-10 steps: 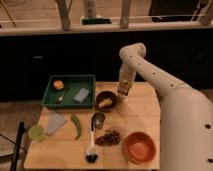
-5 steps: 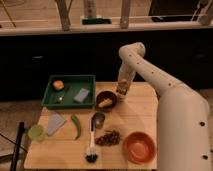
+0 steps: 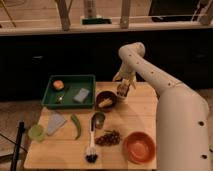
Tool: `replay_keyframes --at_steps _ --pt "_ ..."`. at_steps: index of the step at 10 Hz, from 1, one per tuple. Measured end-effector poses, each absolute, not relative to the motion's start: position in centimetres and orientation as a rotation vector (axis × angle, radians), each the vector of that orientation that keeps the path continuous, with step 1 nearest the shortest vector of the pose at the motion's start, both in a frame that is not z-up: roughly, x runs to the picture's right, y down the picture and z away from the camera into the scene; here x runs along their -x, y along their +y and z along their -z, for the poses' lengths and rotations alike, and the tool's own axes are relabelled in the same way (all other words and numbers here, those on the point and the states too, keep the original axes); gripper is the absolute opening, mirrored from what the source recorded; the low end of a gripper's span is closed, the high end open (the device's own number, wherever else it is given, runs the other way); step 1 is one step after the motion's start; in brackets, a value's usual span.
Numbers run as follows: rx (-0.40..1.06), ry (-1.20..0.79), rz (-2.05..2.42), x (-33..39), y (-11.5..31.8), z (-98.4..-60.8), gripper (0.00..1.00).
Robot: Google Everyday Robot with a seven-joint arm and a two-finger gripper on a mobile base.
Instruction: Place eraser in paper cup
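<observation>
One orange bowl [image 3: 139,147] sits nearest us on the wooden desk [image 3: 140,112], at the front right. Just left of it we count one cluster of dark grapes [image 3: 108,138] and one black brush [image 3: 91,150], its handle running back to one shiny metal cup [image 3: 97,120]. Further left we see one green pepper [image 3: 76,125], one flat grey sheet [image 3: 55,123] and, at the left edge, one light green cup [image 3: 36,132].

Behind these stands one brown bowl [image 3: 105,100] with something pale yellow inside. To its left we find one green tray [image 3: 70,91], holding one grey-blue block [image 3: 81,95], one orange fruit [image 3: 58,84] and a small pale item we cannot identify.

At the back of the desk, just right of the brown bowl, the one pincer [image 3: 124,89] points down from the white arm [image 3: 170,100]. Its fingers are parted wide. A small tan-and-brown thing at its tip may be the eraser [image 3: 122,89]; we cannot be sure. Directly beneath, touching or just under the pincer, a pale shape looks like the paper cup [image 3: 124,96], mostly covered.
</observation>
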State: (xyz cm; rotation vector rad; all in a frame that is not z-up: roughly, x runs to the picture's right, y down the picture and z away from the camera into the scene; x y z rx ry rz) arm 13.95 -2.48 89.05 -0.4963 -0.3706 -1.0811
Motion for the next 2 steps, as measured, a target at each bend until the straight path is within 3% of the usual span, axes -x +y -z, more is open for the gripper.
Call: replay_keyframes --at_steps 2 --pt "0.489 -0.365 1.067 -14.12 -2.68 -88.71 0.8"
